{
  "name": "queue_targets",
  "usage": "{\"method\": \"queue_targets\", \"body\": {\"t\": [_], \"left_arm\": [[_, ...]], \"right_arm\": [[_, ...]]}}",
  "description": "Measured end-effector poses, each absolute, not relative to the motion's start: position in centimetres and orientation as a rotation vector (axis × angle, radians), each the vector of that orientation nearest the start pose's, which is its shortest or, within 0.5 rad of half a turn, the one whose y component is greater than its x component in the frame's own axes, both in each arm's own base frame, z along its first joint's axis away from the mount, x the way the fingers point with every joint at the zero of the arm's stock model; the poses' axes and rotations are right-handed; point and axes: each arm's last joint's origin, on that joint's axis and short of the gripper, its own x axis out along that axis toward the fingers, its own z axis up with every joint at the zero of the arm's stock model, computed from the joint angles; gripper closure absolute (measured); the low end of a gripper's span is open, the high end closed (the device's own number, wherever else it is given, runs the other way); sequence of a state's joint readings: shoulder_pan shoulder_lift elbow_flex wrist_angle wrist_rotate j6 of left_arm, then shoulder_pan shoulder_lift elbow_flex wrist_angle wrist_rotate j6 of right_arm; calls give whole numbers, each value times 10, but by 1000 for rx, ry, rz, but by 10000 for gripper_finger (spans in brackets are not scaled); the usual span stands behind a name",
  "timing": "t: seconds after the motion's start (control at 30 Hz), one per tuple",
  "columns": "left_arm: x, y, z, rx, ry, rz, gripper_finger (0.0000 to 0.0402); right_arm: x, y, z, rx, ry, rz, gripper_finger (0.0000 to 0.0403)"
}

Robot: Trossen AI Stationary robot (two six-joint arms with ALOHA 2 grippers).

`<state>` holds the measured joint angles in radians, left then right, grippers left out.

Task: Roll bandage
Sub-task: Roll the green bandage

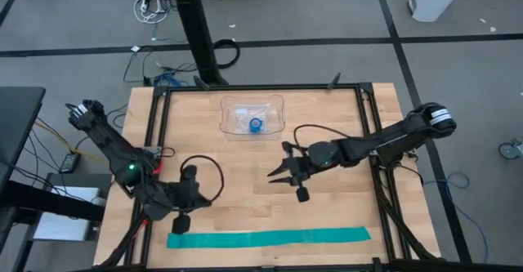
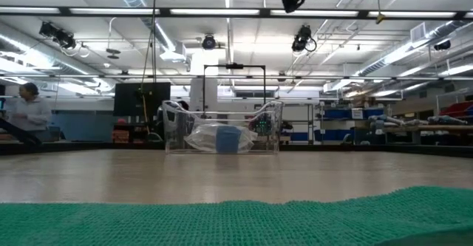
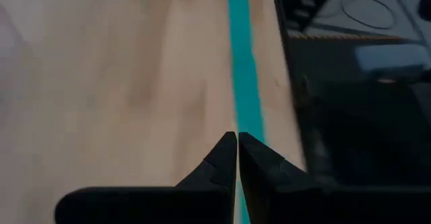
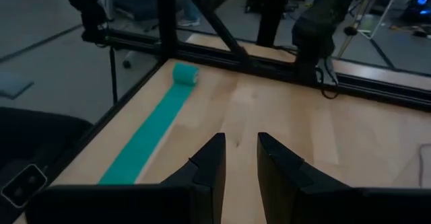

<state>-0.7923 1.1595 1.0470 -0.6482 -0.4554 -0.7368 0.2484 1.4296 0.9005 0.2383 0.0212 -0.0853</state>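
Observation:
The teal-green bandage (image 1: pixel 270 238) lies flat as a long strip along the table's near edge. Its left end is wound into a small roll (image 4: pixel 185 74). In the low view the bandage (image 2: pixel 295 216) fills the foreground. My left gripper (image 3: pixel 237 140) is shut and hangs in the air over the near left of the table (image 1: pixel 194 200), pointing slantwise down along the strip. My right gripper (image 4: pixel 239 146) hovers above the table's middle (image 1: pixel 274 176), open with nothing between its fingers, and faces the strip's rolled end.
A clear plastic tray (image 1: pixel 252 117) stands at the middle of the far edge with a small blue roll (image 1: pixel 256 125) inside. A black metal frame (image 1: pixel 155 141) runs around the tabletop. Bare wood (image 1: pixel 327 207) lies between the tray and the strip.

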Motion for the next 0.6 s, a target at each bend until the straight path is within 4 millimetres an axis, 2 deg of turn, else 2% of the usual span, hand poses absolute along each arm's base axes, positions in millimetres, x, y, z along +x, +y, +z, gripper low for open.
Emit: {"method": "queue_targets", "body": {"t": [0.17, 0.3, 0.4, 0.6], "left_arm": [[165, -166, 299, -425, 914, -112, 378], [170, -178, 280, -498, 1119, -118, 378], [175, -189, 263, -499, 1250, -138, 378], [180, -207, 230, -388, 1439, -163, 378]], "right_arm": [[316, 80, 252, -126, 307, 237, 329], [321, 80, 241, -133, 346, 224, 329], [322, 80, 239, -161, 350, 220, 329], [323, 72, 240, -183, 339, 188, 329]]}}
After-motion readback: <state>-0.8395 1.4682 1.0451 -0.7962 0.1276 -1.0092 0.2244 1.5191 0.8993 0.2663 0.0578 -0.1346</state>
